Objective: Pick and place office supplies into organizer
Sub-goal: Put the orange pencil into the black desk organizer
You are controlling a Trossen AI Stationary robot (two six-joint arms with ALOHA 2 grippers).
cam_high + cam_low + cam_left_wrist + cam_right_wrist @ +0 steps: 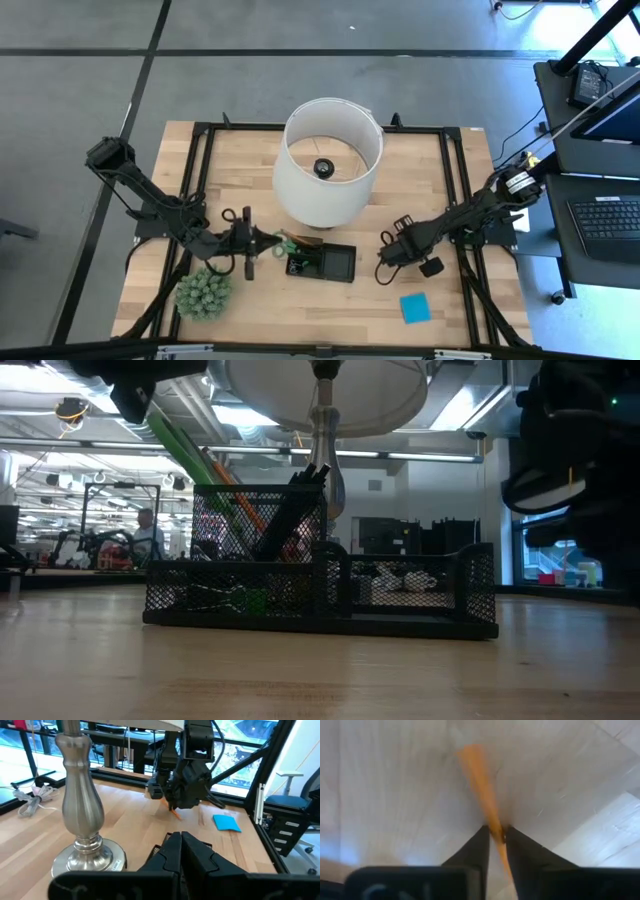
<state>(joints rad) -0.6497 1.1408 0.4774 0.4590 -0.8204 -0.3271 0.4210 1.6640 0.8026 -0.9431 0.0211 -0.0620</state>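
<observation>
While the organizer (pixel 322 264) sits at lower centre of the high view, just below the white lampshade (pixel 329 160), its left compartment holds upright dark pens (pixel 290 510), green-handled scissors (pixel 185 450) and small clips; contents of the right compartment cannot be made out. Right gripper (pixel 496 834), right of the tray, is pinched on the orange pencil (pixel 481 785) against the table (pixel 440 320). Left gripper (pixel 181 840), left of the tray, has its fingers closed together, empty. Blue sticky-note pad (pixel 415 308) lies lower right.
</observation>
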